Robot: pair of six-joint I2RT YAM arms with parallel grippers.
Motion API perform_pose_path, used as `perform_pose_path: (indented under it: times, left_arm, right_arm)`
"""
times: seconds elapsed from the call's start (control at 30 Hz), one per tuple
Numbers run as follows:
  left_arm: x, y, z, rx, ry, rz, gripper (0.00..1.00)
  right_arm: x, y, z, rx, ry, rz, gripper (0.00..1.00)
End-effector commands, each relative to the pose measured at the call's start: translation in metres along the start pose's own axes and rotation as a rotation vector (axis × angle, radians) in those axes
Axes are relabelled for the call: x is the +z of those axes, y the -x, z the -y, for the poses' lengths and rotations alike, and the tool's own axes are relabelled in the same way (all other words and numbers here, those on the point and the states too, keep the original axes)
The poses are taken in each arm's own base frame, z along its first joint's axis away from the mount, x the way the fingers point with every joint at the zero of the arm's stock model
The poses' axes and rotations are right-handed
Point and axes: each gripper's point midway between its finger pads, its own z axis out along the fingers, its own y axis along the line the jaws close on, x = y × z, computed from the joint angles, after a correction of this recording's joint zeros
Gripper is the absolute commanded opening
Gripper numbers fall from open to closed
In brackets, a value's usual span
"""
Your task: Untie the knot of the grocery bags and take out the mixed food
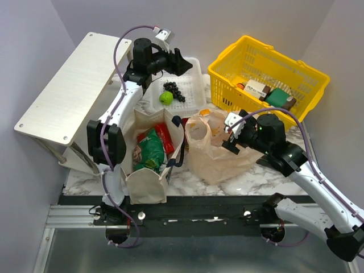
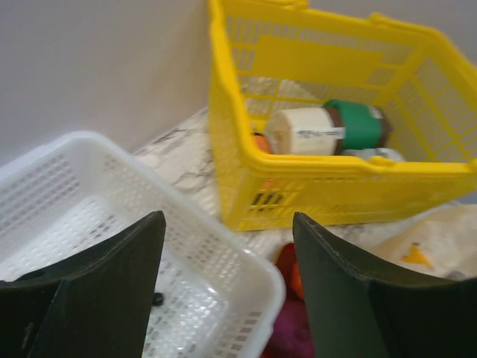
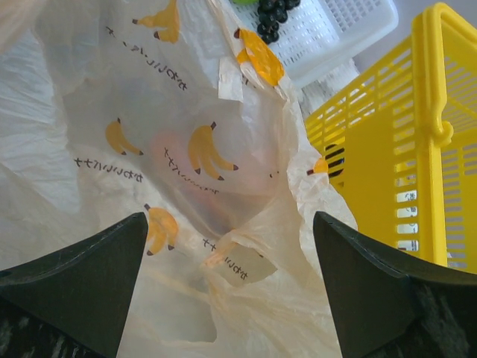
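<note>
The grapes and green apple lie in the white tray; snacks wait in the tote, the plastic bag looks unemptied. The left gripper gapes over the tray, the right gripper gapes at the bag

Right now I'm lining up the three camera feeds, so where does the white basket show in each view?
Top external: the white basket is upper centre, holding grapes.
Left wrist: the white basket fills the lower left.
Right wrist: the white basket is at the top edge, right of centre, with the grapes in it.
Shared landmark: the yellow basket, to its right in every view.
</note>
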Motion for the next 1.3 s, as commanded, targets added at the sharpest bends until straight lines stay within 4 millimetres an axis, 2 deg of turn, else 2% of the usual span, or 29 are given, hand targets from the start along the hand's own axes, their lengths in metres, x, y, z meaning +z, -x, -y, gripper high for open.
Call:
perform_pose_path:
  times: [0.0, 0.03, 0.07, 0.1, 0.13, 0.17, 0.2, 0.23, 0.27, 0.3, 0.33, 0.4, 0.43, 0.5, 0.63, 0.73, 0.8, 0.83, 0.87, 0.93, 0.97, 1.0, 1.07, 1.2, 1.23, 1.27]
  left_arm:
    - [-0.032, 0.026, 0.124, 0.012, -0.363, 0.000, 0.81]
    - [-0.037, 0.012, 0.136, -0.005, -0.366, -0.054, 0.84]
    - [-0.034, 0.000, 0.154, 0.066, -0.397, -0.083, 0.85]
    - [-0.033, -0.012, 0.165, 0.112, -0.408, -0.115, 0.85]
    - [-0.030, -0.018, 0.165, 0.151, -0.359, -0.143, 0.86]
    - [-0.031, -0.040, 0.165, 0.209, -0.345, -0.214, 0.86]
    - [-0.027, -0.054, 0.181, 0.230, -0.362, -0.252, 0.86]
    - [-0.025, -0.071, 0.179, 0.223, -0.329, -0.309, 0.86]
    - [-0.021, -0.078, 0.172, 0.234, -0.261, -0.337, 0.86]
    - [-0.019, -0.087, 0.179, 0.264, -0.269, -0.365, 0.86]
    - [-0.016, -0.092, 0.182, 0.284, -0.271, -0.390, 0.98]
    - [-0.021, -0.104, 0.182, 0.312, -0.254, -0.450, 0.98]
    - [-0.024, -0.108, 0.190, 0.324, -0.268, -0.461, 0.98]
    - [-0.030, -0.116, 0.193, 0.355, -0.263, -0.483, 0.98]
    - [-0.046, -0.142, 0.207, 0.404, -0.307, -0.566, 0.98]
    - [-0.060, -0.156, 0.224, 0.371, -0.382, -0.610, 0.98]
    - [-0.069, -0.165, 0.235, 0.375, -0.434, -0.641, 0.94]
    - [-0.074, -0.169, 0.240, 0.374, -0.458, -0.654, 0.90]
    - [-0.080, -0.176, 0.243, 0.372, -0.472, -0.684, 0.76]
    - [-0.088, -0.186, 0.251, 0.395, -0.506, -0.710, 0.59]
    - [-0.091, -0.189, 0.253, 0.392, -0.521, -0.721, 0.38]
    - [-0.093, -0.191, 0.257, 0.389, -0.534, -0.723, 0.23]
    - [-0.095, -0.192, 0.261, 0.379, -0.541, -0.719, 0.00]
    - [-0.093, -0.178, 0.266, 0.379, -0.539, -0.684, 0.00]
    - [-0.094, -0.168, 0.270, 0.381, -0.541, -0.659, 0.00]
    - [-0.093, -0.160, 0.273, 0.383, -0.544, -0.632, 0.00]
  right_arm:
    - [-0.015, -0.016, 0.011, -0.050, -0.084, -0.025, 1.00]
    - [-0.017, -0.018, 0.010, -0.055, -0.085, -0.027, 1.00]
    - [-0.017, -0.025, 0.004, -0.062, -0.071, -0.038, 1.00]
    - [-0.021, -0.027, -0.003, -0.085, -0.042, -0.031, 0.99]
    - [-0.022, -0.030, -0.009, -0.098, -0.014, -0.031, 1.00]
    - [-0.023, -0.033, -0.018, -0.111, 0.022, -0.030, 1.00]
    - [-0.023, -0.043, -0.034, -0.143, 0.096, -0.042, 1.00]
    - [-0.026, -0.047, -0.040, -0.155, 0.114, -0.038, 1.00]
    - [-0.027, -0.050, -0.045, -0.162, 0.133, -0.037, 0.99]
    - [-0.028, -0.057, -0.055, -0.176, 0.174, -0.047, 1.00]
    - [-0.031, -0.061, -0.059, -0.182, 0.186, -0.050, 1.00]
    - [-0.037, -0.066, -0.064, -0.190, 0.192, -0.060, 0.99]
    - [-0.039, -0.070, -0.066, -0.192, 0.196, -0.069, 1.00]
    - [-0.045, -0.074, -0.071, -0.202, 0.209, -0.072, 0.99]
    - [-0.053, -0.077, -0.076, -0.197, 0.219, -0.074, 0.99]
    - [-0.055, -0.078, -0.078, -0.201, 0.219, -0.071, 0.99]
    - [-0.056, -0.081, -0.079, -0.202, 0.223, -0.077, 0.99]
    - [-0.058, -0.081, -0.080, -0.204, 0.223, -0.076, 0.99]
    - [-0.058, -0.083, -0.082, -0.208, 0.230, -0.079, 0.98]
    - [-0.062, -0.090, -0.090, -0.235, 0.263, -0.087, 0.98]
    - [-0.063, -0.095, -0.091, -0.245, 0.266, -0.094, 0.97]
    - [-0.063, -0.103, -0.096, -0.249, 0.279, -0.113, 0.97]
    - [-0.066, -0.108, -0.097, -0.251, 0.265, -0.121, 0.97]
    - [-0.074, -0.116, -0.102, -0.236, 0.278, -0.155, 0.96]
    - [-0.077, -0.120, -0.102, -0.245, 0.278, -0.171, 0.95]
    - [-0.078, -0.124, -0.106, -0.259, 0.292, -0.179, 1.00]
